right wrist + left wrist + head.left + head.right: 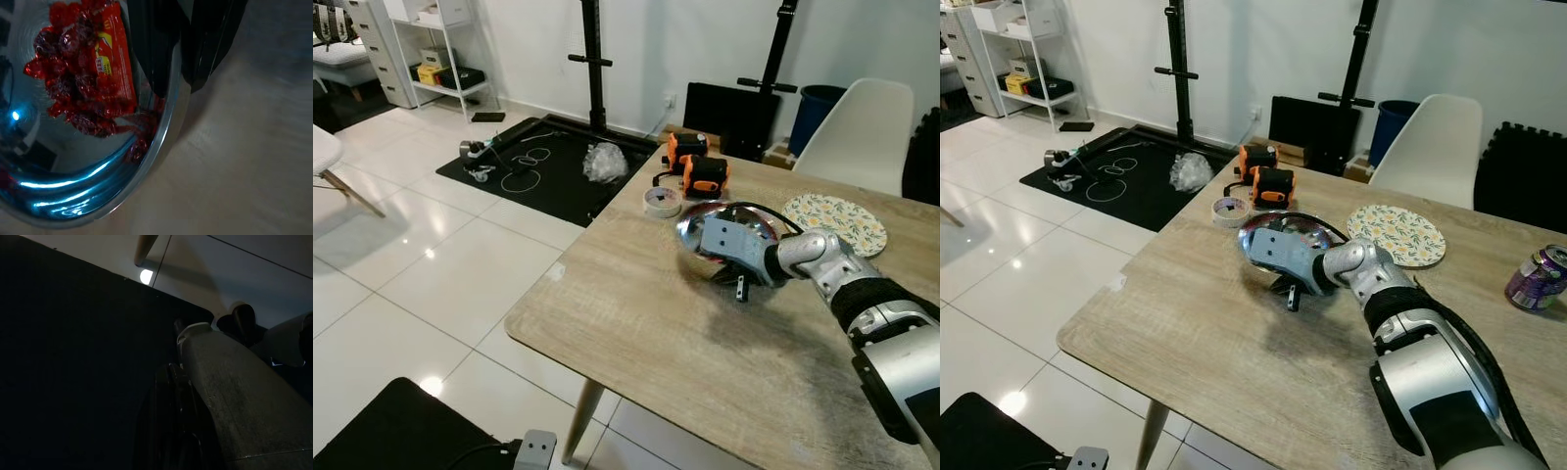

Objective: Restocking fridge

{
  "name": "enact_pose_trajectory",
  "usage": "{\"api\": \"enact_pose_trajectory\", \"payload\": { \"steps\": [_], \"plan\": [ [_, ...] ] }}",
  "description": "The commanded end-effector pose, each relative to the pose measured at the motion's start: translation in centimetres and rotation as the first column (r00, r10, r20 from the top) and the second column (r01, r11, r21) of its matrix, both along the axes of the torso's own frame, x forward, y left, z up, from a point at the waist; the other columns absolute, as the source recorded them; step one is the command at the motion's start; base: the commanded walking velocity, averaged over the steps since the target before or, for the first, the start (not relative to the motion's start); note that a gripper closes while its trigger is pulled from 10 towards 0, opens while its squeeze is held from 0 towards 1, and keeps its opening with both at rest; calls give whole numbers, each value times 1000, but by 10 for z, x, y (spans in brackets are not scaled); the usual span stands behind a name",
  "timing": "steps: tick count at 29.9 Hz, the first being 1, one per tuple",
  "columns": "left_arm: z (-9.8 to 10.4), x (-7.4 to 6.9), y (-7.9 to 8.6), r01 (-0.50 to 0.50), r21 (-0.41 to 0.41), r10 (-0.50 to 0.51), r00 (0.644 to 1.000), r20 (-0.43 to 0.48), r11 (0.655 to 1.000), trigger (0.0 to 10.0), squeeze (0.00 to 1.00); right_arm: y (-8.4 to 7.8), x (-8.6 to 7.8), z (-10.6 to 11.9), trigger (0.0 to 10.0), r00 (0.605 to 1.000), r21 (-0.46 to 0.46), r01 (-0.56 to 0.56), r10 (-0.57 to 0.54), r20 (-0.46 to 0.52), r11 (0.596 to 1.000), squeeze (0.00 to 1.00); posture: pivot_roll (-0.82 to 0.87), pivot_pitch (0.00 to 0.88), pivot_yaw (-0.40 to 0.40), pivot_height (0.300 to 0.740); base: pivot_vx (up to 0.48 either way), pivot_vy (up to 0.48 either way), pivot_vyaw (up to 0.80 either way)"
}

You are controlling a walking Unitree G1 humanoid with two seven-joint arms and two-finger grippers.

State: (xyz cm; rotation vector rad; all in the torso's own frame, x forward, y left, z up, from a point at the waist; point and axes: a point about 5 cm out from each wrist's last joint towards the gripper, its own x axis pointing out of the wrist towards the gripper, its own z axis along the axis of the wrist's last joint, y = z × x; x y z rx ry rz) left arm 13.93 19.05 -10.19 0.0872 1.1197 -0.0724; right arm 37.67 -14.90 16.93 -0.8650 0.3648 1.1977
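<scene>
Presently my right gripper [188, 73] is clenched on the rim of the shiny steel bowl [98, 191] — one finger inside, one outside — which is held above the pale wooden table [636, 323] holding red sachets [93, 83]. Risk, as I judge it: a thin-rim pinch lets the bowl tilt on lifting — contents spill.

Red packet [111, 58] lying in the steel bowl [146, 161], right wrist view: a yellow double-arch "M" logo is printed near one end, and beside it a small white panel with blue and red marks, too blurred to read. Purple can [1538, 278] on the wooden table [1214, 343], right eye view: printed markings on its side, too small to make out. No other lettering, number or sign is legible
</scene>
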Motion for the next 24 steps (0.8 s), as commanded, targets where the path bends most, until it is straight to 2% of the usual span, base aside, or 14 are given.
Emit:
{"api": "enact_pose_trajectory", "payload": {
  "steps": [1, 6, 10, 11, 12, 15, 16, 19, 21, 23, 24],
  "plan": [
    [-5, -13, -3, 1, -6, -2, 999, -52, 1000, 10000, 0, 3, -5, 6, 0, 995, 37, -94, 95, -14, 995, 0, -63, 0, -36, 740, 0, 0, 0],
    [-5, -12, -3, 3, -5, -3, 999, -50, 1000, 10000, 0, 2, -16, 4, 0, 979, 37, -192, 194, -62, 981, 0, -64, 0, -36, 740, 0, 0, 0],
    [-5, -12, -3, 4, -4, -4, 999, -49, 1000, 10000, 0, -6, -16, 2, 0, 986, 2, -166, 166, -23, 986, 0, -65, 0, -35, 740, 0, 0, 0],
    [-5, -12, -3, 3, -3, -3, 999, -49, 1000, 10000, 0, -13, -12, 3, 0, 994, -20, -104, 105, 25, 994, 0, -65, 0, -36, 740, 0, 0, 0],
    [-5, -12, -3, 3, -3, -3, 999, -49, 1000, 10000, 0, -13, -12, 3, 0, 994, -20, -104, 105, 25, 994, 0, -65, 0, -36, 740, 0, 0, 0],
    [-5, -12, -3, 2, -1, -2, 999, -49, 1000, 10000, 0, -34, -5, 9, 0, 990, -29, 52, -47, 130, 998, 0, -65, 0, -36, 740, 0, 0, 0],
    [-5, -12, -3, 2, -1, -2, 999, -49, 1000, 10000, 0, -34, -5, 9, 0, 990, -29, 52, -47, 130, 998, 0, -65, 0, -36, 740, 0, 0, 0],
    [-5, -12, -3, 5, 4, -5, 999, -49, 1000, 10000, 0, -59, -4, 23, 0, 960, 55, 176, -183, 212, 983, 0, -66, 0, -32, 740, 0, 0, 0],
    [-5, -12, -3, 6, 5, -6, 999, -48, 1000, 10000, 0, -62, -4, 25, 0, 954, 66, 190, -200, 223, 980, 0, -66, 0, -32, 740, 0, 0, 0],
    [-4, -11, -2, 8, 15, -8, 999, -49, 1000, 10000, 0, -79, -5, 31, 0, 926, 71, 264, -273, 260, 962, 0, -69, 0, -28, 740, 0, 0, 0],
    [-4, -11, -2, 8, 15, -8, 999, -49, 1000, 10000, 0, -79, -5, 31, 0, 926, 71, 264, -273, 260, 962, 0, -69, 0, -28, 740, 0, 0, 0]
  ]
}}
